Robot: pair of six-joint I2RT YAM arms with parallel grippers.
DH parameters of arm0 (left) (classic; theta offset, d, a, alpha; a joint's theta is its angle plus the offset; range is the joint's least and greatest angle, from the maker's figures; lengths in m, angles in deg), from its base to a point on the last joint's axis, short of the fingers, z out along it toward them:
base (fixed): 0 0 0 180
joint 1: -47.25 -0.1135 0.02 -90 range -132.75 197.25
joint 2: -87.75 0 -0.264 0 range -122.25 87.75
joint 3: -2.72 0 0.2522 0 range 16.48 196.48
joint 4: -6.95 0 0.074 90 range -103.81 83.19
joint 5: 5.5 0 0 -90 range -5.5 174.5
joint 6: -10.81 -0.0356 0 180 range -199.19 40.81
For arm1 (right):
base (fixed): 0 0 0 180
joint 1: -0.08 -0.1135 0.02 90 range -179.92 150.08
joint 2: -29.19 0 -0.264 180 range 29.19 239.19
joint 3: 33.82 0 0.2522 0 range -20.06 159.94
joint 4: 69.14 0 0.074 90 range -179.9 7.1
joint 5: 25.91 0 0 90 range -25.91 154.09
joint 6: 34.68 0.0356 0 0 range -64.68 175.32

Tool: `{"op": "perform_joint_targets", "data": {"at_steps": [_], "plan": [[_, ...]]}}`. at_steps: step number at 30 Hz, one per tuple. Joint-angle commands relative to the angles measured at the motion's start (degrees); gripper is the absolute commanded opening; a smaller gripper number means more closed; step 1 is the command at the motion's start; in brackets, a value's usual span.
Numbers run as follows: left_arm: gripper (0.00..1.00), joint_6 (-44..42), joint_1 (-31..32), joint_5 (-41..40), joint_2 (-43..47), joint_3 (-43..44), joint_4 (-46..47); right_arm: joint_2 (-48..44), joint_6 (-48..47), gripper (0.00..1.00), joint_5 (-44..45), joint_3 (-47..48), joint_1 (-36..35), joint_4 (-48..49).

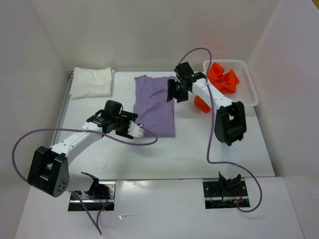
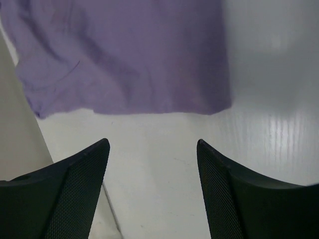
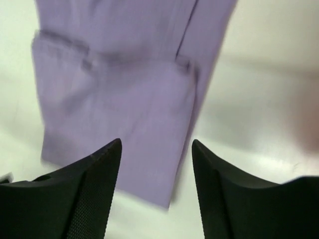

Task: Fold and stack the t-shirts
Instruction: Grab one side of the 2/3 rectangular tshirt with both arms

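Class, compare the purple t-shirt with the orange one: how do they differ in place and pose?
The purple t-shirt lies on the table; the orange t-shirt sits in the white basket. The purple one is smoothed flat into a long strip; the orange one is bunched up. Both are soft cloth, neither gripped.

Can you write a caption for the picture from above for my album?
Left gripper and right gripper at a purple shirt; white shirt back left, orange shirt in the basket.
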Motion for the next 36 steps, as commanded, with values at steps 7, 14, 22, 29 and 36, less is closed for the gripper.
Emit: {"op": "perform_joint_targets", "data": {"at_steps": [7,14,22,29,36], "plan": [[0.79,-22.0,2.6,5.2,-2.4,-4.7,-5.4,-19.3,5.3,0.75,-8.6,-32.6,-1.6,7.2],[0.75,-25.1,3.9,4.6,-6.4,-5.7,-2.6,-18.7,6.5,0.75,-10.2,-38.0,-2.7,11.6],[0.68,-22.2,4.5,3.9,-10.8,-5.6,0.3,-18.2,8.3,0.75,-10.2,-40.1,-3.7,11.6],[0.60,-15.1,7.0,1.3,-16.0,-4.2,6.9,-17.6,10.0,0.75,-10.7,-41.8,-4.9,11.6],[0.33,-14.4,7.0,1.9,-17.2,-3.2,6.2,-13.8,11.8,0.75,-10.7,-41.8,-6.0,13.4]]}}
